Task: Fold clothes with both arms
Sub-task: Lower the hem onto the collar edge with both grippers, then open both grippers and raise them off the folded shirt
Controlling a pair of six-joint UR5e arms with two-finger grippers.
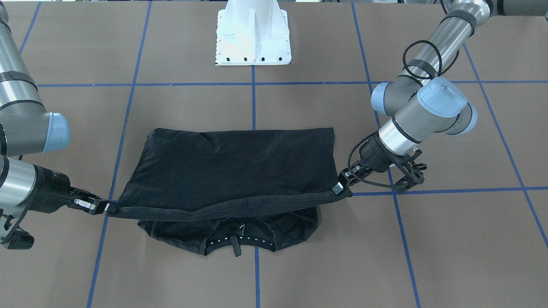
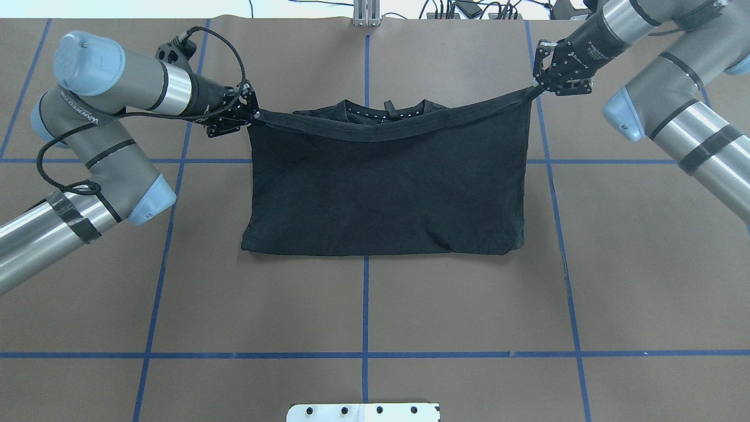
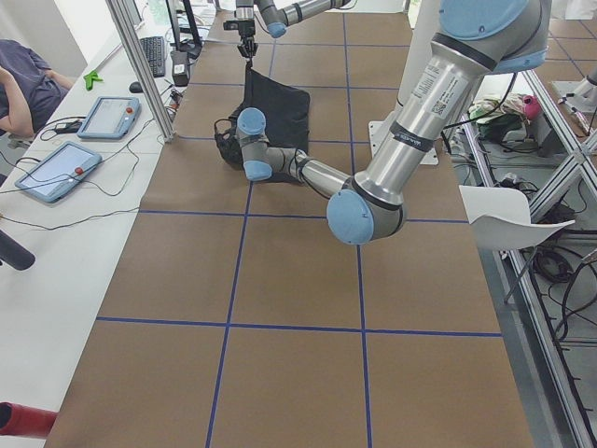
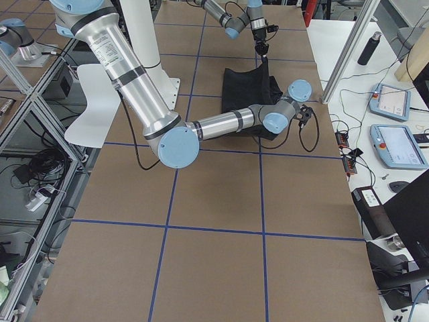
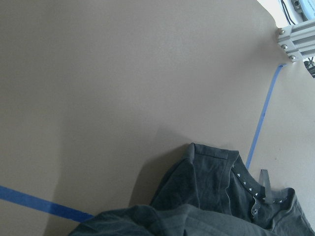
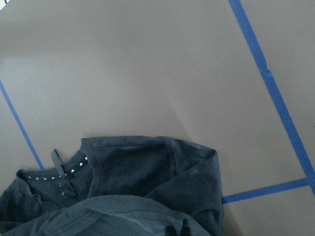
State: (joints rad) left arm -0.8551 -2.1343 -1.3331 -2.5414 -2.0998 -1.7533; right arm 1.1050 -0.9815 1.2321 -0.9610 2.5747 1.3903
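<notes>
The black T-shirt (image 2: 381, 193) lies mid-table, plain side up, its near fold resting on the brown table. Its hem edge is stretched taut in the air between both grippers, above the collar (image 1: 237, 244). My left gripper (image 2: 249, 114) is shut on one hem corner, and it shows on the right in the front-facing view (image 1: 342, 186). My right gripper (image 2: 536, 88) is shut on the other corner (image 1: 107, 207). Both wrist views look down on the collar (image 5: 251, 191) (image 6: 64, 177) and the bunched shoulders under the lifted edge.
The white pedestal base (image 1: 252, 38) stands at the robot's side of the table. Blue tape lines (image 2: 366, 305) grid the brown surface. Beyond the far edge is a desk with tablets (image 3: 56, 168) and cables, where a person (image 3: 23, 79) sits.
</notes>
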